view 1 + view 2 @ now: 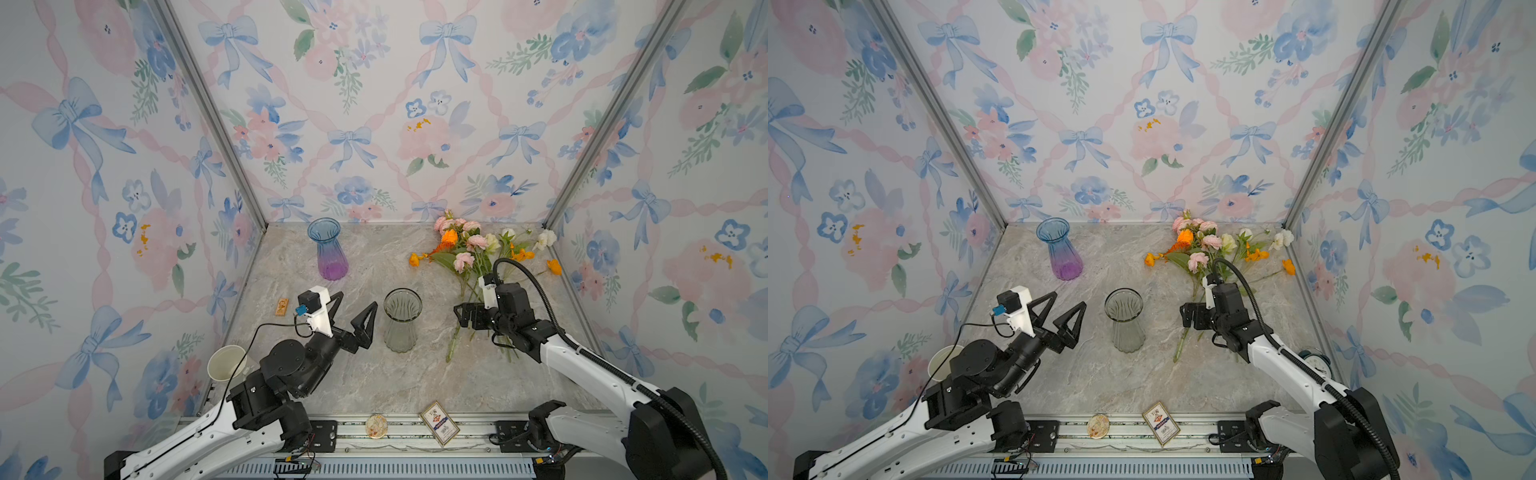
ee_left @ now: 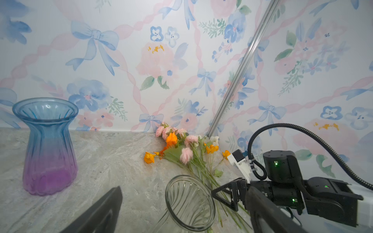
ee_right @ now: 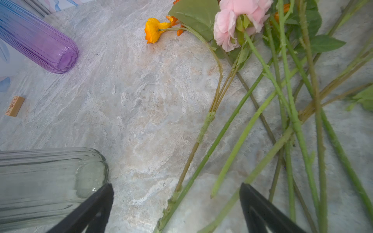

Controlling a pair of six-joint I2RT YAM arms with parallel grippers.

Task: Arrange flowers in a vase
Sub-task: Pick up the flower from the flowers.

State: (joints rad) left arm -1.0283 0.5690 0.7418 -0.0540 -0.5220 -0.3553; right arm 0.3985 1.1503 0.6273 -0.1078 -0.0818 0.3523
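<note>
Marble-patterned table (image 1: 415,382) carries an empty clear ribbed glass vase (image 1: 401,328); long green-stemmed artificial flowers (image 1: 463,262) all lie heaped beside it, none arranged yet. Left gripper (image 1: 357,300) and right gripper (image 3: 175,185) flank it, spread wide, holding nothing.

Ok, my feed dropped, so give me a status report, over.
Left claw open, empty, beside clear vase. Right claw open, over stems. Flowers loose on table, none in a vase. Nothing blocking clear vase.
</note>
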